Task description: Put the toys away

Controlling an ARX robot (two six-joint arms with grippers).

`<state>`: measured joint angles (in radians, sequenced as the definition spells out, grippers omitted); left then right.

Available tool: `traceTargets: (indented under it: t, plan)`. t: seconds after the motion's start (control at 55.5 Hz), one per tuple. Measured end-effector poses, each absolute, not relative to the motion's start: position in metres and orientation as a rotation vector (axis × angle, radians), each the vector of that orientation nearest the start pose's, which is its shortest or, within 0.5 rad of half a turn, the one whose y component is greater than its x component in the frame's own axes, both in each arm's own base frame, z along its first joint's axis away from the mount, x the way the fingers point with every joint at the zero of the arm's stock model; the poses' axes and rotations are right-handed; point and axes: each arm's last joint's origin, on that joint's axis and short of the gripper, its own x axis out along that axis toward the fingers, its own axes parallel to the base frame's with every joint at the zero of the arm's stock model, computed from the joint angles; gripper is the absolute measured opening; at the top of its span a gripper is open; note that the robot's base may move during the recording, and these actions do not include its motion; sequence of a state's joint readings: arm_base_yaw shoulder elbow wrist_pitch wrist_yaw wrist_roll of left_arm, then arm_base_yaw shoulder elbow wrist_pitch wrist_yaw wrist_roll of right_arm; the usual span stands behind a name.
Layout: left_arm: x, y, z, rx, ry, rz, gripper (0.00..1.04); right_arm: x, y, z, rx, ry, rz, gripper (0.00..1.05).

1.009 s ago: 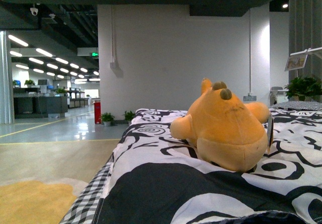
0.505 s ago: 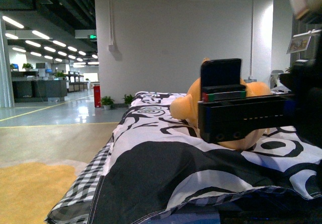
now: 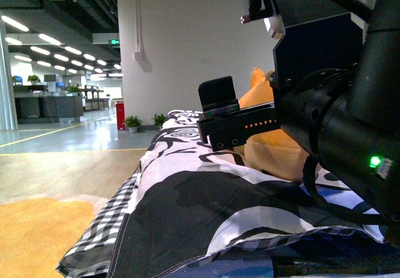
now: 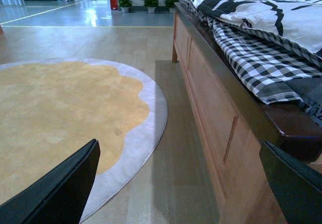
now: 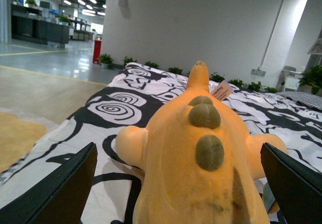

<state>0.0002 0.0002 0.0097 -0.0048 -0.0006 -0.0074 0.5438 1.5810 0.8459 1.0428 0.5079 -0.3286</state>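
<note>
The orange toy (image 5: 198, 153) lies on the black-and-white blanket (image 5: 121, 108) on the bed (image 4: 211, 103). The right gripper (image 5: 178, 186) is close to it, jaws wide open, holding nothing. The left gripper (image 4: 176, 186) is low beside the bed, jaws wide open and empty

Right arm (image 3: 340, 125) fills right foreground | right gripper (image 3: 240, 127) before plush toy (image 3: 275, 158), partly hiding it | toy lies on black-and-white quilt (image 3: 187, 209) | yellow rug (image 3: 37, 234) on floor (image 3: 69, 172), left.
</note>
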Motion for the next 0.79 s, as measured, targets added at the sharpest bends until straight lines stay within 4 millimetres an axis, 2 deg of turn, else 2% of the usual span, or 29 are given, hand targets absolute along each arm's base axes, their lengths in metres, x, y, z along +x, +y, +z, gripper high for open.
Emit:
traceTargets:
  t: [0.378, 0.793]
  plan:
    - [0.097, 0.0, 0.166, -0.007, -0.005, 0.001, 0.98, 0.323, 0.149, 0.277, -0.234, -0.203, -0.101, 0.98]
    - [0.097, 0.0, 0.166, -0.007, -0.005, 0.001, 0.98, 0.333, 0.149, 0.262, -0.215, -0.092, -0.083, 0.98]
